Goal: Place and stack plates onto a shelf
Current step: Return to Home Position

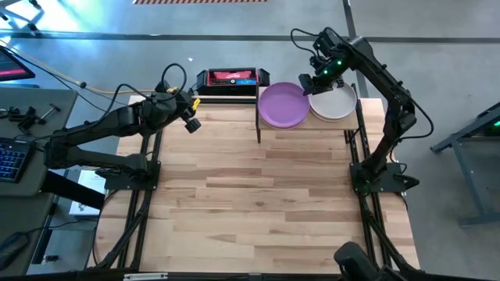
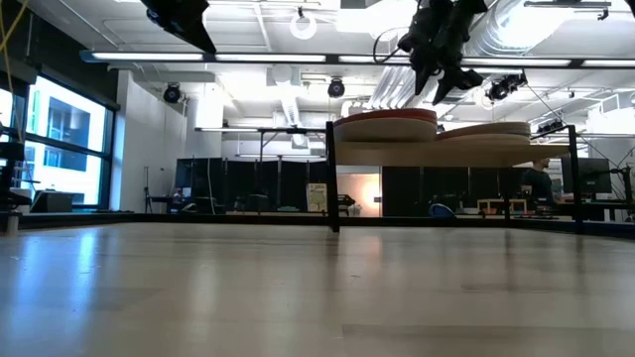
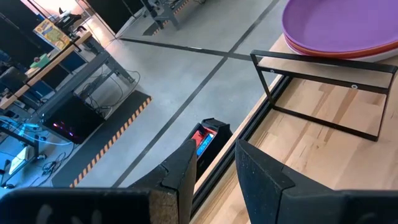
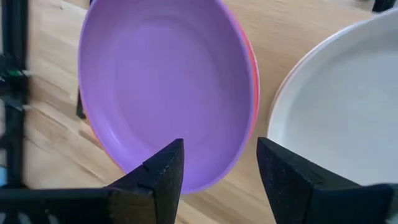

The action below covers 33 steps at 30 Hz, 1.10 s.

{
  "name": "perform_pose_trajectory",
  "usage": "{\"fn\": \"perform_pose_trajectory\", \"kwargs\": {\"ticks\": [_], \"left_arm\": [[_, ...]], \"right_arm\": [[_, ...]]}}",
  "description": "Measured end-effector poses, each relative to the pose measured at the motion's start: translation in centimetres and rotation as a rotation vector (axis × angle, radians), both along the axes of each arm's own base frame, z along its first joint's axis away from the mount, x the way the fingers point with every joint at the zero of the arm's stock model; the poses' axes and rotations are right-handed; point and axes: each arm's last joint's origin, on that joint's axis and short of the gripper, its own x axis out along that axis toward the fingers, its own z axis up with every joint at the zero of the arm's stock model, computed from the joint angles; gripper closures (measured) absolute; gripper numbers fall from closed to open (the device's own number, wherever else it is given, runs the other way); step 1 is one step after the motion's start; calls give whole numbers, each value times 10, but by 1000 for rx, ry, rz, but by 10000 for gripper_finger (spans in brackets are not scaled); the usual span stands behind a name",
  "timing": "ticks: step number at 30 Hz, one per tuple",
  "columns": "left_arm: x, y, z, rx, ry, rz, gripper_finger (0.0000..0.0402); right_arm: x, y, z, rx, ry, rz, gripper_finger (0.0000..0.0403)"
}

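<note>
- Hovering near the table's (image 1: 258,203) far edge, left of the shelf (image 3: 323,78), my left claw (image 1: 190,109) stands partly open and empty, parked clear.
- Purple plate (image 1: 283,105), matte and shallow, tops the left stack, orange plate (image 3: 348,53) under it.
- My right claw (image 1: 312,82) hangs above the gap between stacks, open, gripping nothing, clear of both.
- White plate (image 1: 334,101) tops the right stack.

I see my two arms as black, built of slim jointed links. The right arm (image 1: 381,76) carries small green lights (image 1: 326,72) near its wrist. A black cable (image 1: 164,78) loops above the left arm (image 1: 101,129). The left gripper's fingers (image 3: 264,180) are dark angular wedges, one apparently faced with tan, cork-like padding (image 3: 163,202).
</note>
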Motion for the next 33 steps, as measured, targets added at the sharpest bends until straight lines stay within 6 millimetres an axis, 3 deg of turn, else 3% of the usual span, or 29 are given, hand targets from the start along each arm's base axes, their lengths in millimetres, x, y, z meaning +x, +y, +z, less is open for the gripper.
{"fn": "perform_pose_trajectory", "kwargs": {"ticks": [10,18,29,33], "left_arm": [[0,0,0,0,0,0,298],[0,0,0,0,0,0,298],[0,0,0,0,0,0,298],[0,0,0,0,0,0,298]], "right_arm": [[16,33,17,-187,35,184,225],[34,78,47,-444,-94,364,225],[9,134,86,-652,-152,400,225],[1,151,78,-679,-234,457,225]]}}
